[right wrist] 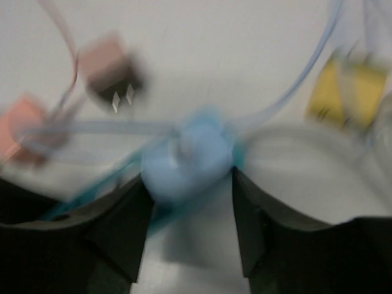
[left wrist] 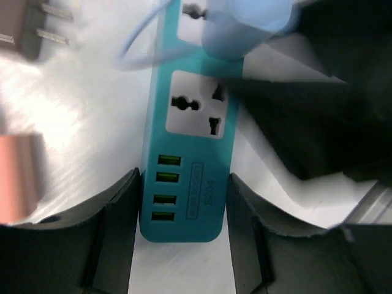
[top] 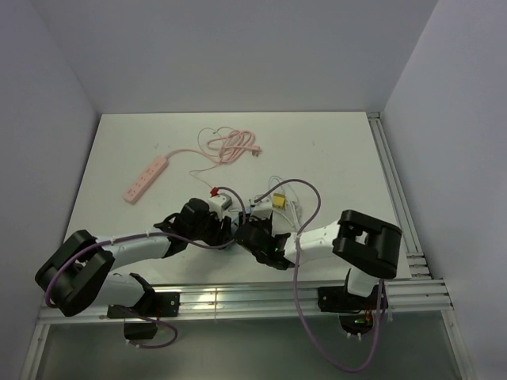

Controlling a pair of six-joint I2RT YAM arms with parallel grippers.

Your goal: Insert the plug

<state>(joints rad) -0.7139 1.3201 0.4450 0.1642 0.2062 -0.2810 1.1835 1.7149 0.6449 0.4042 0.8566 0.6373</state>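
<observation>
A teal power strip (left wrist: pixel 187 141) lies on the white table, with a free universal socket and several USB ports showing. My left gripper (left wrist: pixel 182 202) is shut on its USB end, one finger on each long side. A light blue plug (left wrist: pixel 242 24) sits on the strip's far socket, its pale blue cable looping off to the left. In the blurred right wrist view the plug (right wrist: pixel 187 156) sits between the fingertips of my right gripper (right wrist: pixel 190 184), and the gripper is opening and moving off. From above, the two grippers (top: pixel 242 226) meet mid-table and hide the strip.
A brown two-pin plug (left wrist: pixel 24 27) and a pink block (left wrist: pixel 18 174) lie left of the strip. A yellow object (right wrist: pixel 346 92) sits to the right. A pink power strip (top: pixel 145 180) and its coiled pink cable (top: pixel 230 146) lie at the back.
</observation>
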